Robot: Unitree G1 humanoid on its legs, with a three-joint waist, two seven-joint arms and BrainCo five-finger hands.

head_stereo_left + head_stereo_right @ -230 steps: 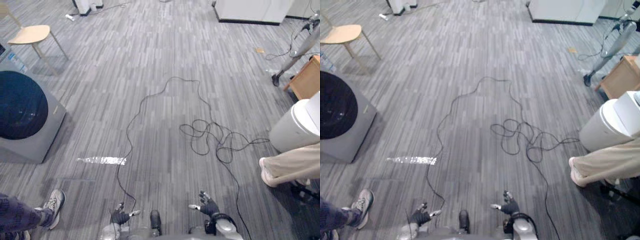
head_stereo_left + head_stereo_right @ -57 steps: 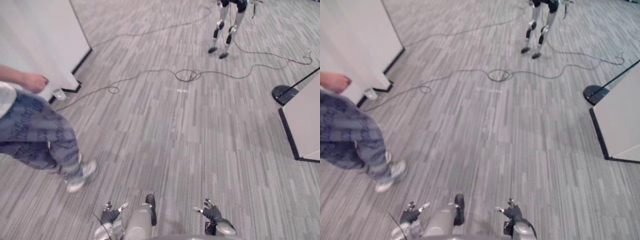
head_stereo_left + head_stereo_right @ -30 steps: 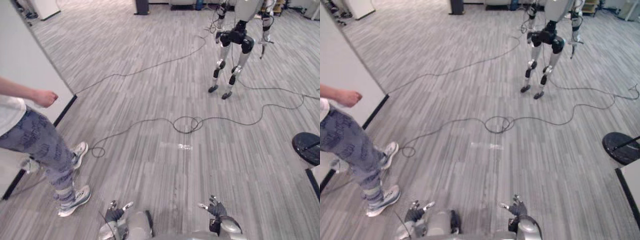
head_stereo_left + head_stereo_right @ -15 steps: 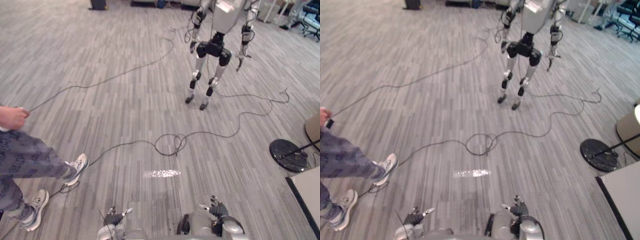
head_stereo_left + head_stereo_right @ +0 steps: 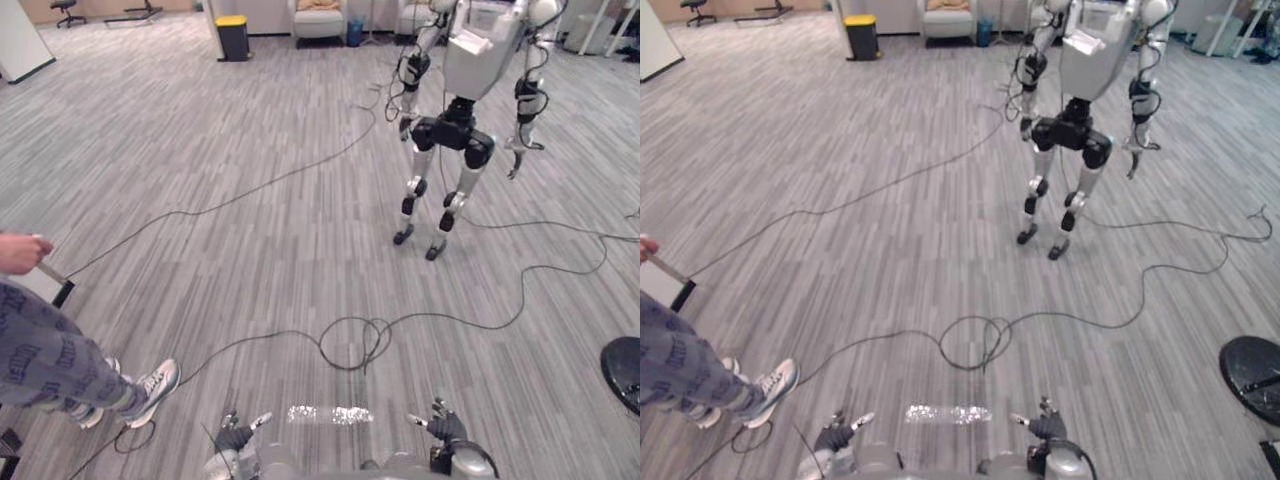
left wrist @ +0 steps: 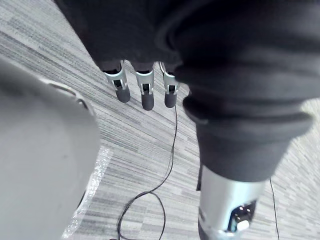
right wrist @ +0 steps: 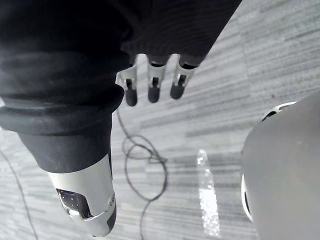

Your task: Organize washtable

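My left hand [image 5: 236, 437] hangs low at the bottom of the eye views, fingers relaxed and holding nothing. The left wrist view has its straight fingers [image 6: 143, 93] over grey striped carpet. My right hand [image 5: 443, 427] hangs likewise at the lower right, open and empty. Its fingers [image 7: 152, 88] point down at the carpet in the right wrist view. Before me lies open grey carpet [image 5: 250, 260].
Another humanoid robot [image 5: 462, 110] stands ahead on the right. A person [image 5: 55, 365] walks at the left edge. A yellow-topped bin [image 5: 232, 36] and armchairs [image 5: 318, 16] stand at the back. A black round base [image 5: 625, 370] sits far right.
The whole picture has shifted, so the camera has turned: the other robot now shows larger at upper right and the bin has come into view. Both hands hang as before.
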